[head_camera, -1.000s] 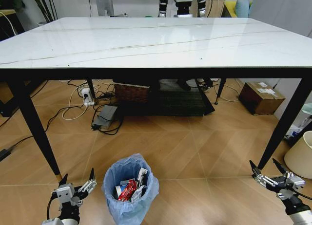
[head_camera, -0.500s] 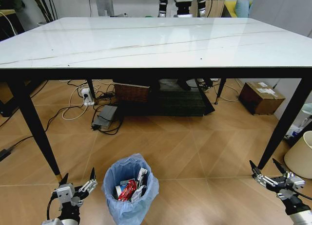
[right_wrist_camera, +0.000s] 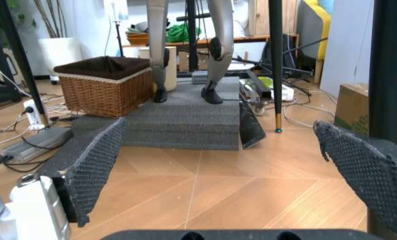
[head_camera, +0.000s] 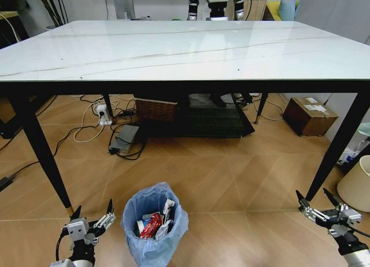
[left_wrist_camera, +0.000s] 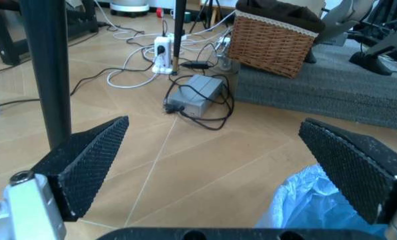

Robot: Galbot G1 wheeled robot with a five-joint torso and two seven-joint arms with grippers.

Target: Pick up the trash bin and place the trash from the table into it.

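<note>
Wood floor (head_camera: pixel 231 180) under counter (head_camera: pixel 173 47): bin (head_camera: pixel 155 221) holding trash (head_camera: pixel 152 223), just beside left hand (head_camera: pixel 92 216); right hand (head_camera: pixel 319 206) near counter leg (head_camera: pixel 338 148); both spread.

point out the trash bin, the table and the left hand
trash bin (head_camera: pixel 173 226): head view, blue bag at the rim's right side
table (head_camera: pixel 185 47): head view, bare marble top
left hand (head_camera: pixel 91 215): head view, midway between its open fingertips, left of the bin
</note>
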